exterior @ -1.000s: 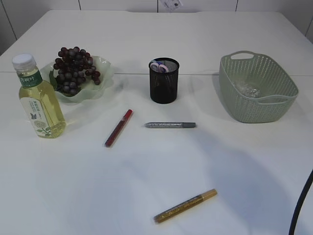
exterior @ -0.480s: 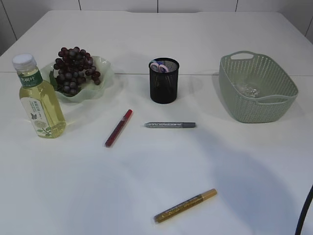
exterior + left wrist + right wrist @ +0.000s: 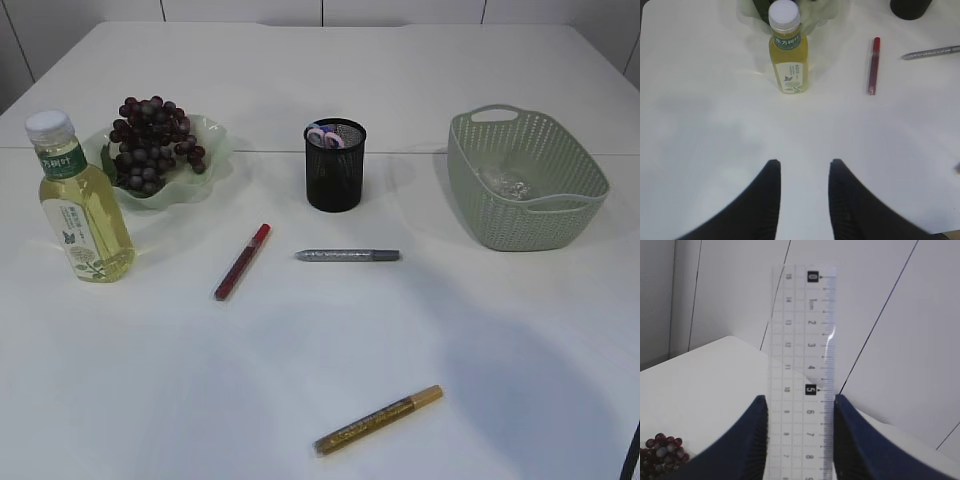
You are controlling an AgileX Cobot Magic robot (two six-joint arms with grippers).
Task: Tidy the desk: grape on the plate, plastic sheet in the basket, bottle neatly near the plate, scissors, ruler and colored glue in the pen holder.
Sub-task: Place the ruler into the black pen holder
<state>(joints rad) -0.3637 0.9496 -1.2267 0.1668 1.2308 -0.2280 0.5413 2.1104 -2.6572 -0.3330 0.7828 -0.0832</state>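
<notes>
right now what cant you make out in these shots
- Pen holder, exterior view: only the scissors handles show; its dark mesh wall hides the rest.
- Basket, exterior view: something clear and crumpled lies inside, too faint to identify.
- Ruler, right wrist view: lower end cut off by the frame edge between the right gripper fingers.
- Bottle label text: too small in both views.
- Arms: outside the exterior view.

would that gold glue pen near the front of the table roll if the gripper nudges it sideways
Probably: the gold glue pen looks round and slim, lying flat on the smooth white table. It seems light and stiff, so it should lift easily, though a narrow barrel could slip.
</notes>
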